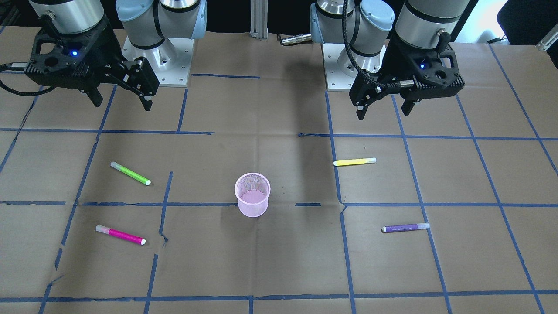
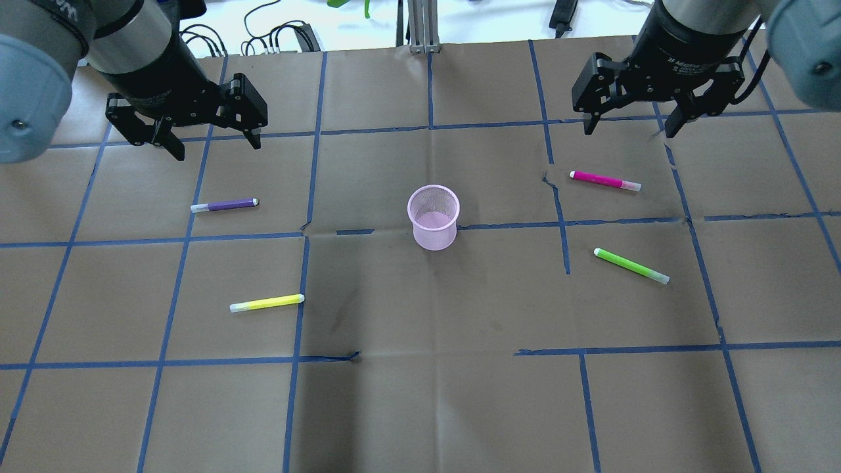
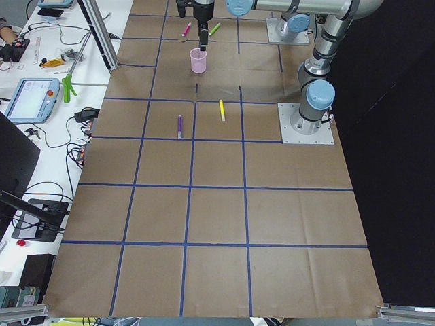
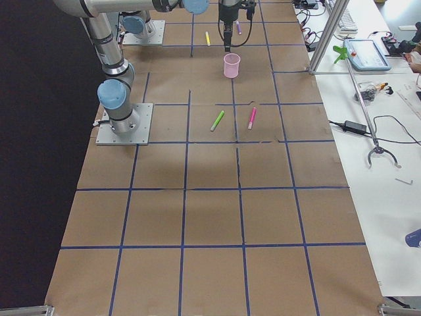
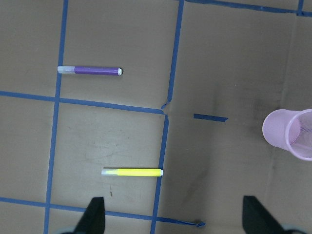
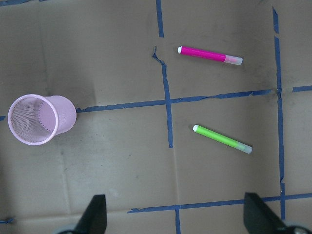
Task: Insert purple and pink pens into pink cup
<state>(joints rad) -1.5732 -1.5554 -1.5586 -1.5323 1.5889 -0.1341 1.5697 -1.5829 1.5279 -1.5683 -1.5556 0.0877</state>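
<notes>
A pink mesh cup [image 2: 432, 226] stands upright and empty at the table's middle, also in the front view [image 1: 252, 194]. A purple pen [image 2: 224, 205] lies on the left side, below my left gripper [image 2: 211, 140], which is open and empty, high above the table. A pink pen [image 2: 604, 180] lies on the right side, below my right gripper [image 2: 628, 125], which is open and empty. The left wrist view shows the purple pen [image 5: 90, 70] and the cup [image 5: 291, 133]. The right wrist view shows the pink pen [image 6: 209, 55] and the cup [image 6: 40, 119].
A yellow pen [image 2: 267, 303] lies nearer the robot on the left. A green pen [image 2: 631, 265] lies on the right, nearer the robot than the pink one. Brown paper with blue tape lines [image 2: 427, 125] covers the table. Arm bases [image 1: 159, 65] stand at the robot's edge.
</notes>
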